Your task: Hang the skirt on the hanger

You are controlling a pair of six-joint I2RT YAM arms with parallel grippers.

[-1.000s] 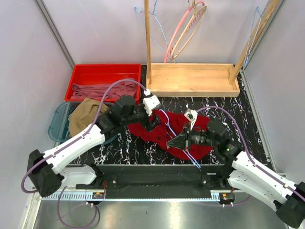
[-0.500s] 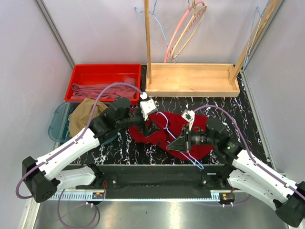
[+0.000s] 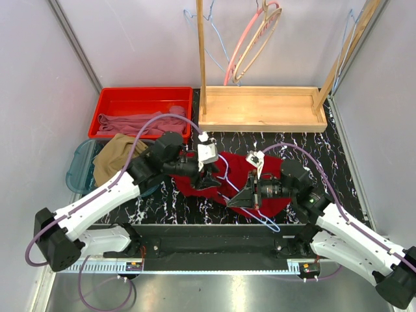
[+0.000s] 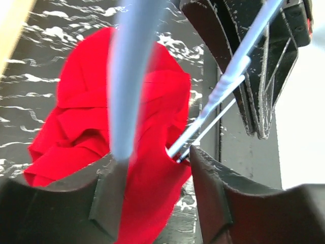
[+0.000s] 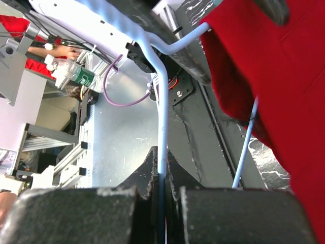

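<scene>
The slippery hanger (image 5: 162, 127) is clamped by the right gripper (image 5: 161, 162), straddled by the half-open left gripper (image 4: 152, 168); the limp skirt (image 3: 112, 159) is best taken at its waist.

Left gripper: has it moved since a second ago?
Yes. The left gripper has shifted nearer the arm bases, away from the wooden tray.

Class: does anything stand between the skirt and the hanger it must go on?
No. The left arm reaches over the skirt, lying on the table, and the hanger, clamped in the right gripper. The red skirt lies under the hanger.
</scene>
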